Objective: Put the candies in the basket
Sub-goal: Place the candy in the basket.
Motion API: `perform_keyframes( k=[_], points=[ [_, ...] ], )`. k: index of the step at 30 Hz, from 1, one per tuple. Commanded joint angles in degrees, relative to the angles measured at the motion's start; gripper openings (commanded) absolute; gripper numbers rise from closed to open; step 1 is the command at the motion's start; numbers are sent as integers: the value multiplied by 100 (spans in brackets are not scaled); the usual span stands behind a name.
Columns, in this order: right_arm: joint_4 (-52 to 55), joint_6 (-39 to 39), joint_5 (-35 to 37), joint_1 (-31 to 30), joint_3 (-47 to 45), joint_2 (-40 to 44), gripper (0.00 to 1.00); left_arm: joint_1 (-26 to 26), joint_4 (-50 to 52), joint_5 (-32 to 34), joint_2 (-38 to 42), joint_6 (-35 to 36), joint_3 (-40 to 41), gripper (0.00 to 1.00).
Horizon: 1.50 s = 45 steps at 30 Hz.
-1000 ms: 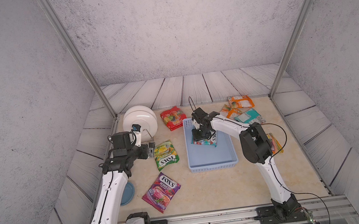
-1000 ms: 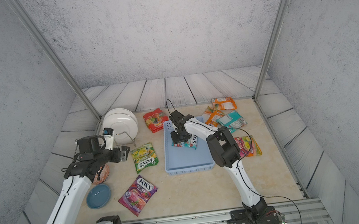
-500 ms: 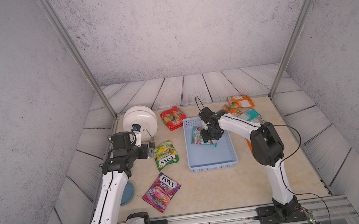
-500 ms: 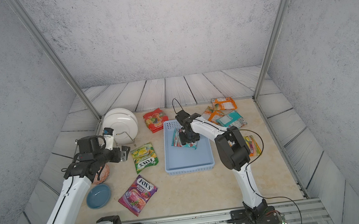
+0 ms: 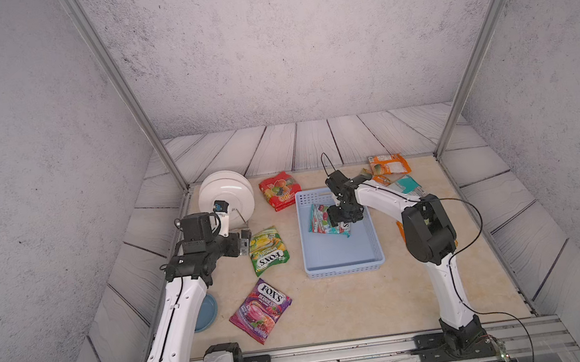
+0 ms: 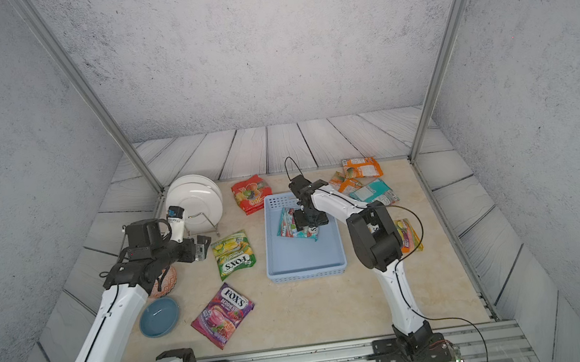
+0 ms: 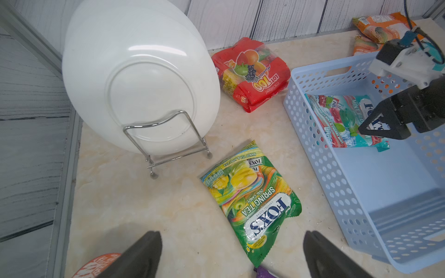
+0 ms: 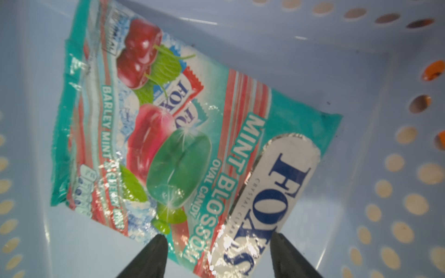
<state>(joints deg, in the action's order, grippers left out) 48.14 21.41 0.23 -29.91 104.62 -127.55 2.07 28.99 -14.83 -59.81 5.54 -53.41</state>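
While the basket (image 5: 344,268) near desk (image 5: 335,315) centre holds one teal bag (image 8: 168,144), glossy, red-striped, marked FOX'S MINT BLOSSOM, lying at its far end, right gripper (image 8: 218,238) hangs over it, fingers parted, gripping nothing, and left gripper (image 5: 245,243) is spread wide, empty, beside green bag (image 5: 268,248) on the desk.

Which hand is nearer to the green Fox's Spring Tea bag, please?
Left. The left hand hovers beside the Spring Tea bag; the right hand is over the Mint Blossom bag in the basket.

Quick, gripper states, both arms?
Left gripper: open, empty.
Right gripper: open, over the teal candy bag lying in the basket.
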Motion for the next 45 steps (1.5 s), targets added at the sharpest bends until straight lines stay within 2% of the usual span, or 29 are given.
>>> perform_keyframes(
  k=[1,5,12,17,23,32,39,45],
  points=[
    [132,52,-94,29,86,-315,70,37,22,-16,25,17,-91,98],
    [122,-60,-34,37,114,-446,65,66,-85,-11,22,24,-15,98],
    [-186,-723,89,19,-54,-350,45,72,-117,-5,25,16,14,98],
    [-305,-871,108,12,-67,-245,38,68,-17,26,56,13,-60,98],
    [-192,-805,74,20,250,-315,37,74,4,-68,60,-10,-46,98],
    [-836,195,-370,2,28,-270,32,76,-30,25,88,-45,-24,98],
    [-894,317,-438,-67,-23,-291,31,83,-16,-14,74,-71,-15,98],
    [-815,283,-365,-75,-186,101,34,136,-24,-28,31,-137,19,98]
  ],
)
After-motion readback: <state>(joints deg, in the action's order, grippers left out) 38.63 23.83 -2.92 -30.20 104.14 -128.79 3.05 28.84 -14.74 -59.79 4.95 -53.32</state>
